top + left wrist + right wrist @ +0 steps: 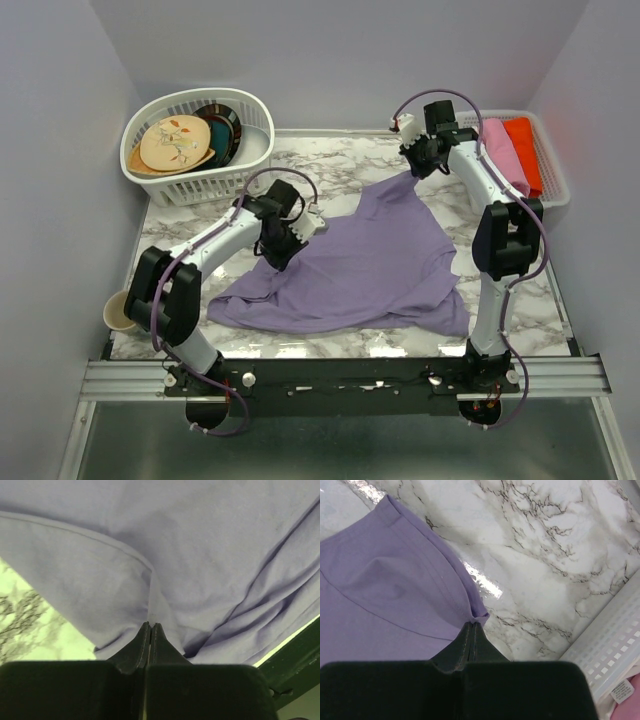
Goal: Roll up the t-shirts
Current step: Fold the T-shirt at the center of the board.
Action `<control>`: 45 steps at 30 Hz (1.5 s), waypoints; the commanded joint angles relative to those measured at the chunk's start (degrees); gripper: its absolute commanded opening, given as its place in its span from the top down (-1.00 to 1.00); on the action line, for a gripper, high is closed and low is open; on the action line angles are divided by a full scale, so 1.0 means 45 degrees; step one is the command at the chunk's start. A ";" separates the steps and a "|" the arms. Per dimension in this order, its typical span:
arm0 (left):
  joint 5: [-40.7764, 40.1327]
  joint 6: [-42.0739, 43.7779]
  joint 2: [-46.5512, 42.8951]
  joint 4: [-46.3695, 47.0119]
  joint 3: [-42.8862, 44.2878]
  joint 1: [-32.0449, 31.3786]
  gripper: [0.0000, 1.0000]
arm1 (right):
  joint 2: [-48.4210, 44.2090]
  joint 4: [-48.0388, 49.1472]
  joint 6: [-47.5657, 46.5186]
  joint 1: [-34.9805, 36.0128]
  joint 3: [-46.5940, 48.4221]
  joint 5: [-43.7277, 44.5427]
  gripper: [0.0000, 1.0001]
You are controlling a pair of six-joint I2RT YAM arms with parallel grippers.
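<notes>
A lavender-purple t-shirt (370,265) lies spread and rumpled on the marble table. My left gripper (281,250) is shut on a fold of the shirt at its left side; in the left wrist view the gripper (150,625) pinches the cloth (190,555). My right gripper (413,168) is shut on the shirt's far corner and holds it lifted toward the back right; in the right wrist view the gripper (472,625) grips the hemmed corner (410,585).
A white basket (200,150) with patterned plates (176,143) stands back left. A white basket (545,165) with pink and orange cloths (510,150) stands back right; its wall shows in the right wrist view (610,650). A cup (120,312) sits at the left edge.
</notes>
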 commanded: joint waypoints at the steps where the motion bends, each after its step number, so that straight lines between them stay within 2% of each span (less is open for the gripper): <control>1: -0.0377 0.0122 -0.0528 -0.0091 0.0656 0.1721 1.00 | -0.0301 0.0333 -0.0275 -0.0307 0.0354 0.0489 0.99; 4: -0.0376 0.0083 -0.0334 0.0085 0.1066 0.3164 1.00 | -0.0028 0.0313 -0.0470 -0.0561 0.0628 0.0626 0.99; 8: -0.0533 0.0103 -0.0021 0.0358 0.1827 0.4127 1.00 | 0.0129 0.0410 -0.0568 -0.0718 0.0688 0.0860 0.99; 13: -0.0884 -0.0151 0.0447 0.0846 0.2492 0.4635 1.00 | 0.0129 0.0489 -0.0491 -0.0718 0.0922 0.0802 0.99; 26: -0.3403 -0.0191 0.1268 0.1784 0.3313 0.5866 1.00 | -0.0008 0.0763 -0.0666 -0.0796 0.0375 0.1290 0.99; 39: -0.4536 0.0297 0.1230 0.2252 0.2533 0.6374 1.00 | 0.0343 0.1231 -0.0666 -0.0855 0.0101 0.1330 0.99; 45: -0.4206 0.0590 0.0781 0.2389 0.2552 0.6960 1.00 | 0.0288 0.1406 -0.0588 -0.0854 0.0454 0.1193 0.99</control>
